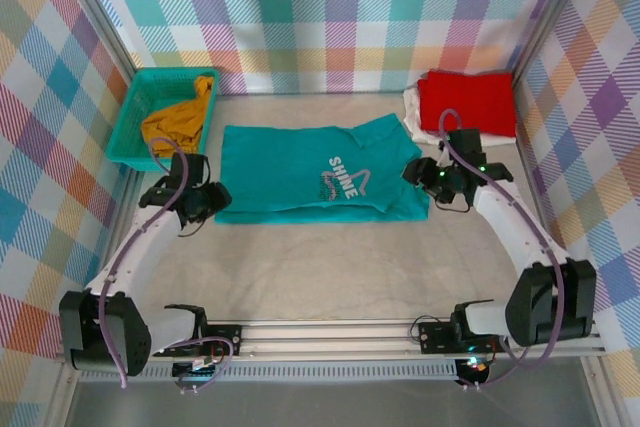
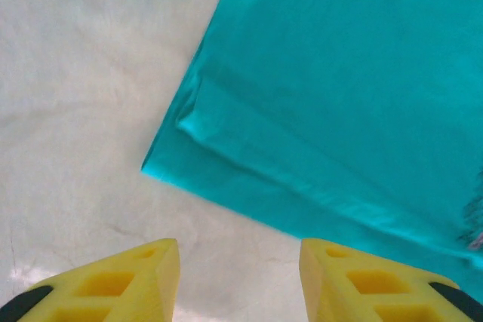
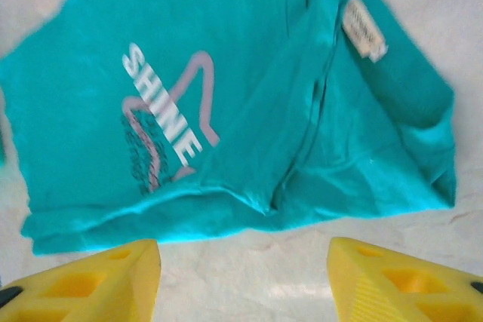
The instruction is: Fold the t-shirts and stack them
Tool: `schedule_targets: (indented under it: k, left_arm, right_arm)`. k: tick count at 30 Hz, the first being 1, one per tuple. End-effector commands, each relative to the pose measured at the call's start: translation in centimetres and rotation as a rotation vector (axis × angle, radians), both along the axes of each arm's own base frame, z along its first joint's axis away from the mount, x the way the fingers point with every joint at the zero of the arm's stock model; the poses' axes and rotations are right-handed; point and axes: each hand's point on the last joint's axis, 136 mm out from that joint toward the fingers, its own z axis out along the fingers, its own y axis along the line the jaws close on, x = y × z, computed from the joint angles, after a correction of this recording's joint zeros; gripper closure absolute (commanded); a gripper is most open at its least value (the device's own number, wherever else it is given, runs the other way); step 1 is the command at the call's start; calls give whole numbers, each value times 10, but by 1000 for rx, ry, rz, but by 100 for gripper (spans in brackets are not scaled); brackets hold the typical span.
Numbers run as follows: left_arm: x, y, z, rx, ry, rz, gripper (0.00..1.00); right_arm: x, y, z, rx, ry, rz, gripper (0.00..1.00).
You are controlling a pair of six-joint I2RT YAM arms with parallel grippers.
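Over the tabletop [image 1: 330, 267], left hand [image 1: 208, 202] and right hand [image 1: 422, 175] are hovering released at either end of the teal t-shirt [image 1: 300, 172], probably lining up its next fold

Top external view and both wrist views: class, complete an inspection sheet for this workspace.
Surface: pale table, bare near the arms.
Job's things: teal t-shirt partly folded, centre; red t-shirt on white t-shirt, far right; mustard t-shirt in the teal basket.
Clutter: teal basket, far left.
Claws: left claw and right claw open, empty, at the teal t-shirt's ends.
Cables: purple cables along both arms.
Surroundings: checked walls.
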Motion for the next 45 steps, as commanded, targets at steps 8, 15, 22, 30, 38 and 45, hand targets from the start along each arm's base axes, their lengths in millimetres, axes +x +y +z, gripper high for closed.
schedule_targets:
  k: [8,15,22,30,38,45]
  left_arm:
    - [37,-36,-47,7,82,-134,56]
    - [48,-35,-53,27,82,-139,55]
    - [55,-35,-52,29,65,-133,57]
    - [62,-21,-43,58,28,-97,84]
    - [59,-14,-41,61,47,-84,85]
    - [46,-18,-50,25,61,-79,71]
  right_arm:
    - [0,37,-69,23,193,45,42]
    - [4,41,-93,27,255,0,43]
    - [17,35,-96,-10,199,-22,66]
    - [38,41,-84,-8,160,-8,96]
    - [19,38,-81,8,186,-24,78]
    - [-9,39,-89,32,248,-9,61]
